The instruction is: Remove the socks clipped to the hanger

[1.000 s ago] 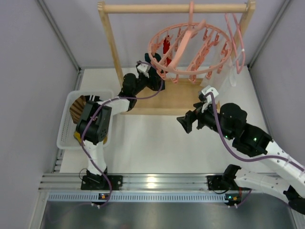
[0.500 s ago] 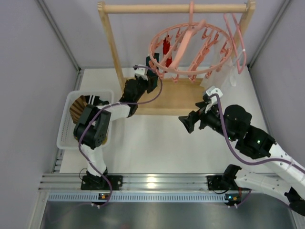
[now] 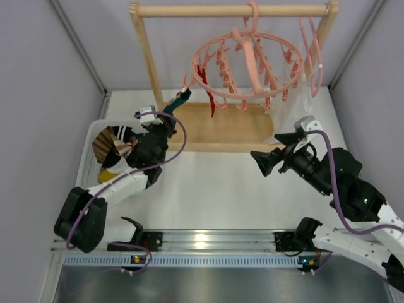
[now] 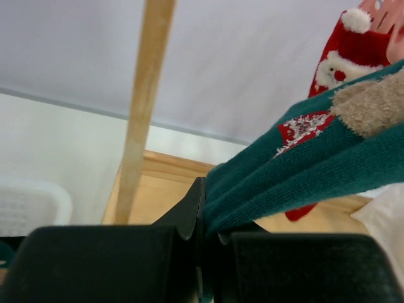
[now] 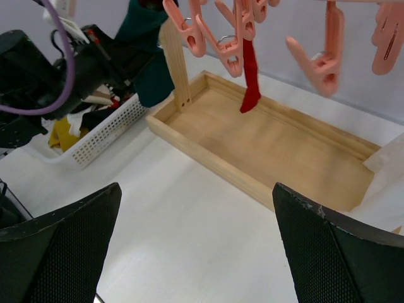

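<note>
Left end effector (image 4: 205, 221) is clamping the dark teal sock (image 4: 284, 170) and stretching it away from the round pink clip hanger (image 3: 250, 63), probably to tug it free. Right end effector (image 5: 196, 252) is hovering with fingers apart above the worktop (image 5: 189, 214). No writing is showing, only a Santa figure on the red sock (image 4: 344, 44).
</note>
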`<state>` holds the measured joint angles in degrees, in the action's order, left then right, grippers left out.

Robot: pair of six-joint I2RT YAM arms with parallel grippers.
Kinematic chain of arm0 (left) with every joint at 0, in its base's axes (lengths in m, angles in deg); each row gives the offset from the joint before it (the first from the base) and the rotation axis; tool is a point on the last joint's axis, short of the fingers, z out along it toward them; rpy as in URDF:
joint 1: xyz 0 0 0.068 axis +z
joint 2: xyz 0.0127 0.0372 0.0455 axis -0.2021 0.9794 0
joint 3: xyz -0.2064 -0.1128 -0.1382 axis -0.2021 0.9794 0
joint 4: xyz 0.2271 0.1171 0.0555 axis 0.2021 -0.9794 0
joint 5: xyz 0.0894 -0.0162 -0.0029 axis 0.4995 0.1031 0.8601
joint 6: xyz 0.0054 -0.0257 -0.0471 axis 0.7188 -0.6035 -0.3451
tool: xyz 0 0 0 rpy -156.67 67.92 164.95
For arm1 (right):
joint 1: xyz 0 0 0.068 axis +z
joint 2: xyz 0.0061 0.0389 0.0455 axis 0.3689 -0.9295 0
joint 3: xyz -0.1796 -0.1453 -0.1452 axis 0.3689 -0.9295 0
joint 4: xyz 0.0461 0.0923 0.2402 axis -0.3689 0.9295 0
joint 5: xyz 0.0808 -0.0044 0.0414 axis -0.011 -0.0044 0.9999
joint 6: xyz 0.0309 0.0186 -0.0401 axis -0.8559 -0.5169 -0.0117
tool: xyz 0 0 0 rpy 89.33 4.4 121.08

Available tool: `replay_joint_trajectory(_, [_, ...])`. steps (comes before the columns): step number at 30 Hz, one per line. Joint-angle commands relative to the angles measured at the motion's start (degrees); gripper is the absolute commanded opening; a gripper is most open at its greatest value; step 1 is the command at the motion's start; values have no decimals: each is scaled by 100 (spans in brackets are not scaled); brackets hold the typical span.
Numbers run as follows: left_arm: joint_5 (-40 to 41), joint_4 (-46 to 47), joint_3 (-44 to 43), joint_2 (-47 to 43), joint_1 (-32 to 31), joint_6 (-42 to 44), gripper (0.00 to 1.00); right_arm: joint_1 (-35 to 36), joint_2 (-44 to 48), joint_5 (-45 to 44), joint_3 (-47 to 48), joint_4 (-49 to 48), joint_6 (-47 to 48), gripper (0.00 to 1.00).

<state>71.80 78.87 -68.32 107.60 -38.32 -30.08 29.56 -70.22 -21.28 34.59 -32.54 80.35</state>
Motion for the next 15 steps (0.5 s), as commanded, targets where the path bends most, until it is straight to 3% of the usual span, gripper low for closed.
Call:
replay_joint_trajectory(1, [795, -223, 116, -683, -15, -108, 0, -57, -40, -314, 250, 144, -131, 99])
replay_joint_trajectory(9, [1279, -1337, -191, -1450, -6, -37, 0, -57, -128, -455, 434, 328, -245, 100])
replay_joint_trajectory(15, [1236, -2322, -824, -1424, 2, -73, 0, -57, -277, -859, 698, 609, -360, 99])
